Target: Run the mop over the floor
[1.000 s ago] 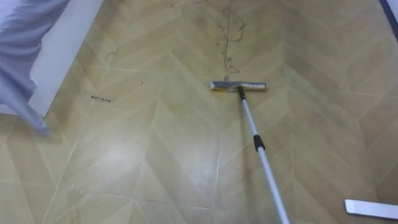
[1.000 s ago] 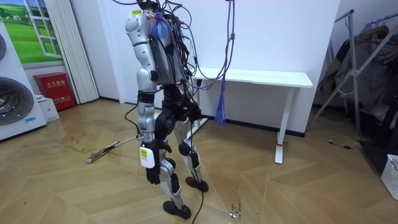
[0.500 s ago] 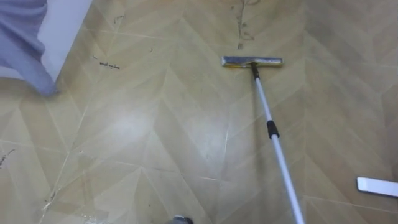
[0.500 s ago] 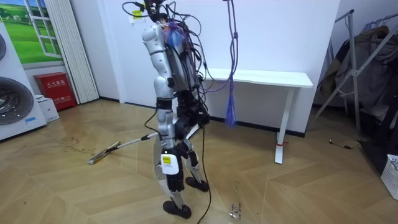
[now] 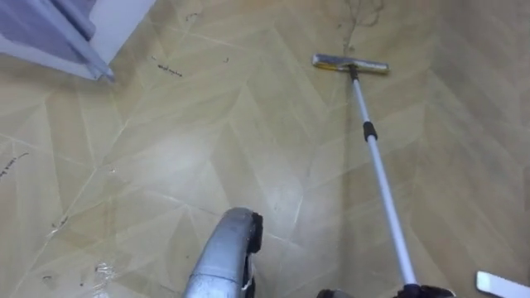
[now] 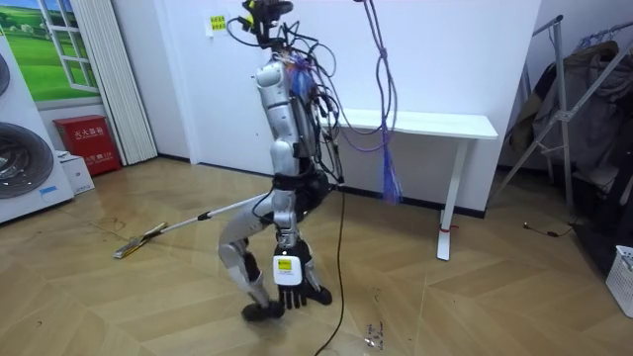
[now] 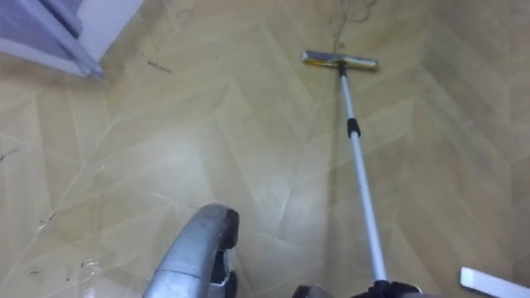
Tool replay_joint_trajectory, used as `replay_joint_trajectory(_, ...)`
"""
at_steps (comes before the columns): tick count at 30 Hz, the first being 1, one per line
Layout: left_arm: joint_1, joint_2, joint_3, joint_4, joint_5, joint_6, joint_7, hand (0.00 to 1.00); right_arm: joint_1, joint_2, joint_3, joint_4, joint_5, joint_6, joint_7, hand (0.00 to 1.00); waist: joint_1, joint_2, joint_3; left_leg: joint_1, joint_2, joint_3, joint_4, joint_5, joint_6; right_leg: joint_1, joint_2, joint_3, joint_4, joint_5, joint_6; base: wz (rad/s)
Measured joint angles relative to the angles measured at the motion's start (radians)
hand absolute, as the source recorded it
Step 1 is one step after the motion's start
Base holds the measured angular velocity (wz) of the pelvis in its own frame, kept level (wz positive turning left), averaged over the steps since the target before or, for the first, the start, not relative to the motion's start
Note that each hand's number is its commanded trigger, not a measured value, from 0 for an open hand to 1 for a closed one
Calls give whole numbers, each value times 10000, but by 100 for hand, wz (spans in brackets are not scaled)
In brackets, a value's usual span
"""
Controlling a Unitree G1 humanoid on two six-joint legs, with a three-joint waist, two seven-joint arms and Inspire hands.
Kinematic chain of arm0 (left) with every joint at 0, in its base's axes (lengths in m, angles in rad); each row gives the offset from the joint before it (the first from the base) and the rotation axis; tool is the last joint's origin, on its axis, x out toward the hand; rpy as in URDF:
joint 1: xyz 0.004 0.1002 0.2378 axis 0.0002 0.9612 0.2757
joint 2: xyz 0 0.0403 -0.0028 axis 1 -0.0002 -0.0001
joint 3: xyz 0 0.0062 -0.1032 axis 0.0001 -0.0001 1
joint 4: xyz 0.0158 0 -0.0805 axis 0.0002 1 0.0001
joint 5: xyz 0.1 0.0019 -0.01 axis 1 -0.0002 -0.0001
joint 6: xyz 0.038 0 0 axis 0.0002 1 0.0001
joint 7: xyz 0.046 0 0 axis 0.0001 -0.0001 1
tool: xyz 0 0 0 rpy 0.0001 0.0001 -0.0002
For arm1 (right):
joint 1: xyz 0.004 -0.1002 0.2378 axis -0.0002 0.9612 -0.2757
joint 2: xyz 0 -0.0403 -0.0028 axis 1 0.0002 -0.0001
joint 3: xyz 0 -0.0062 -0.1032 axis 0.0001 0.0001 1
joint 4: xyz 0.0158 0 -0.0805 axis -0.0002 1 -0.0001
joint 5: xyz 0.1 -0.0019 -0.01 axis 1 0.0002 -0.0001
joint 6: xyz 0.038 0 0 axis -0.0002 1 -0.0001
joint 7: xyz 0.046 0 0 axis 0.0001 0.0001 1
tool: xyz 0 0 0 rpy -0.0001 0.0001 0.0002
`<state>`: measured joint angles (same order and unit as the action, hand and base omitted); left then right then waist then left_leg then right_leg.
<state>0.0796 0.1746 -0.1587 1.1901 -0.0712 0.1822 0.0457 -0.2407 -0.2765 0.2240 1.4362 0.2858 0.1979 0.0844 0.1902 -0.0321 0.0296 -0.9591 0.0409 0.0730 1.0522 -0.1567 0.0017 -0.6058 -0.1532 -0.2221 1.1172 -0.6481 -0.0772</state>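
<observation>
Standing: robot mid-floor with knees bent, both feet on the floor; white table (image 6: 415,124) behind it, washing machine (image 6: 25,163) and red box (image 6: 87,143) at the room view's left.
Mop (image 5: 376,157): head flat on the floor (image 5: 207,165) ahead, near dark scribbles (image 5: 170,68).
Right hand (image 5: 418,290): at the handle's near end; closed around it.
Left hand (image 6: 289,287): hangs loose, fingers relaxed, holding nothing.
Writing: wall notice (image 6: 216,22) too small to read.
</observation>
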Motion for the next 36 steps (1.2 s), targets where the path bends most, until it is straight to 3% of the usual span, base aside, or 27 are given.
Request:
replay_joint_trajectory(1,-71,-1,28,7,38,21,-34,0,191,-97,-19,0,161,-121,-52,100,-271,137,-30,279,-122,170,-623,-898,329,32,-83,-55,-243,-39,244,19)
replay_joint_trajectory(2,-91,-1,75,8,97,52,-57,0,335,-135,-62,11,154,-177,-51,100,-399,177,-48,327,-263,220,-827,-1027,619,83,-209,-112,-402,-24,372,43)
replay_joint_trajectory(3,-173,-19,315,2,217,93,-52,0,668,-188,-116,60,97,-240,-35,100,-548,185,-79,528,-530,346,-1148,-1133,814,247,-428,-107,-695,103,735,47)
replay_joint_trajectory(4,-181,-21,394,-59,271,92,-28,0,1072,-274,-117,155,82,-244,-60,100,-726,220,-105,767,-908,369,-1347,-1299,1090,329,-506,301,-588,254,857,45)
replay_joint_trajectory(5,-166,-35,392,-121,304,90,27,0,1338,-350,-64,188,85,-250,-80,100,-812,284,-129,897,-1074,371,-1358,-1411,1237,194,-539,526,-256,492,853,44)
replay_joint_trajectory(7,19,-78,377,-410,371,23,300,0,2563,-462,27,196,96,-217,-217,100,-1052,558,-322,1383,-1416,365,-1326,-1974,1577,-544,-454,1525,1521,2412,1018,32)
replay_joint_trajectory(8,74,-76,378,-473,361,-8,355,0,2796,-437,26,195,99,-196,-214,100,-1068,634,-372,1491,-1414,363,-1327,-2091,1633,-763,-350,1746,1868,2929,1072,-9)
replay_joint_trajectory(9,107,-59,376,-613,356,-42,442,0,3083,-363,25,131,97,-125,-197,100,-1091,731,-358,1654,-1403,356,-1326,-2316,1661,-1272,-172,1961,2354,3377,1121,-22)
replay_joint_trajectory(11,91,-41,346,-736,351,-130,623,0,3221,-183,7,11,38,-75,-275,100,-1414,858,-291,1748,-1410,271,-1343,-2496,1747,-2188,42,2003,2548,3316,1084,-4)
replay_joint_trajectory(12,4,-52,348,-753,346,-214,701,0,3206,-5,-12,-14,15,-76,-380,100,-1617,858,-279,1793,-1427,264,-1455,-2540,1754,-2784,196,1992,2128,3223,1095,0)
replay_joint_trajectory(14,-29,-133,324,-920,351,-255,768,0,3197,241,-3,-31,13,-76,-557,100,-1632,842,-272,1899,-1409,247,-1675,-2587,1693,-3287,391,1916,490,3187,1108,-9)
replay_joint_trajectory(16,30,-268,192,-904,355,-166,803,0,3188,403,-83,-141,7,-39,-812,100,-1601,784,-261,2234,-1400,240,-1934,-2828,1579,-3261,644,1843,-2292,3426,844,-9)
replay_joint_trajectory(18,139,-362,193,-883,332,-18,813,0,3050,391,-125,-239,-73,127,-947,100,-1522,766,-210,2580,-1300,198,-1887,-3151,1431,-3039,774,1791,-2695,3865,658,-15)
replay_joint_trajectory(21,181,-311,200,-891,214,203,908,0,2123,352,-219,-224,-186,623,-1206,100,-1086,607,-120,2969,-923,208,-1127,-3483,1031,-2466,894,1409,-2305,3379,199,-24)
replay_joint_trajectory(23,180,-212,148,-939,-350,200,1111,0,1261,226,-264,22,-190,800,-1325,100,-969,481,-62,2491,-619,319,582,-3059,388,-2349,1071,1412,-1708,2789,109,-9)
replay_joint_trajectory(24,208,-164,64,-963,-705,226,1258,0,767,83,-212,3,-157,822,-1399,100,-824,411,-70,2001,-410,275,1929,-2419,126,-2303,1225,1447,-1253,2418,28,-22)
replay_joint_trajectory(25,219,-96,-131,-1060,-813,228,1375,0,239,-41,-147,-34,-139,808,-1400,100,-634,240,4,1452,-307,246,3041,-1431,-28,-2271,1335,1589,-853,2054,6,-21)
replay_joint_trajectory(26,219,-79,-149,-1120,-856,230,1400,0,-41,-103,-112,-25,-103,794,-1396,100,-582,127,61,1168,-321,217,3498,-899,-118,-2258,1392,1699,-690,1938,-72,-11)
replay_joint_trajectory(27,214,-62,-198,-1154,-931,217,1395,0,-401,-213,-105,-54,11,745,-1368,100,-497,-20,95,640,-307,81,3982,-692,-110,-2244,1445,1748,-450,1701,-155,-6)
replay_joint_trajectory(28,224,-60,-195,-1149,-928,207,1379,0,-657,-279,-87,-225,196,627,-1342,100,-307,43,48,204,-196,89,3673,-940,-37,-2151,1570,1752,-391,1552,-206,-8)
replay_joint_trajectory(29,245,-58,-175,-1151,-927,213,1362,0,-713,-288,-86,-307,263,517,-1300,100,-211,-6,57,62,-181,101,3261,-1099,26,-2063,1579,1750,-388,1518,-162,-13)
replay_joint_trajectory(30,362,-60,-94,-1128,-936,225,1307,0,-799,-251,-97,-413,438,380,-1139,100,-160,-57,74,29,-211,65,1820,-1335,95,-1736,1570,1748,-455,1366,-144,-12)
replay_joint_trajectory(31,534,-57,-22,-1159,-911,216,1176,0,-795,-234,-90,-421,636,320,-954,100,-157,-32,50,152,-212,38,191,-1320,77,-1343,1555,1717,-603,1187,-136,-10)
replay_joint_trajectory(32,554,-57,-7,-1173,-879,216,1130,0,-769,-237,-88,-403,681,323,-858,100,-172,-10,46,229,-207,33,-632,-1271,75,-1146,1533,1695,-686,1086,-126,0)
replay_joint_trajectory(33,604,-36,31,-1151,-839,251,982,0,-484,-215,-98,-396,727,273,-763,100,-306,41,20,322,-244,80,-1243,-987,476,-682,1452,1641,-880,842,19,32)
replay_joint_trajectory(34,654,-46,55,-1120,-830,275,855,0,-41,-252,-107,-386,809,202,-679,100,-494,113,-95,595,-402,109,-1359,-1133,736,-250,1334,1564,-1227,695,227,43)
replay_joint_trajectory(36,488,-49,56,-1116,-831,263,662,0,497,-376,-42,-98,790,157,-519,100,-552,195,-107,1069,-629,247,-1576,-1383,1141,251,1158,1746,-1564,686,349,26)
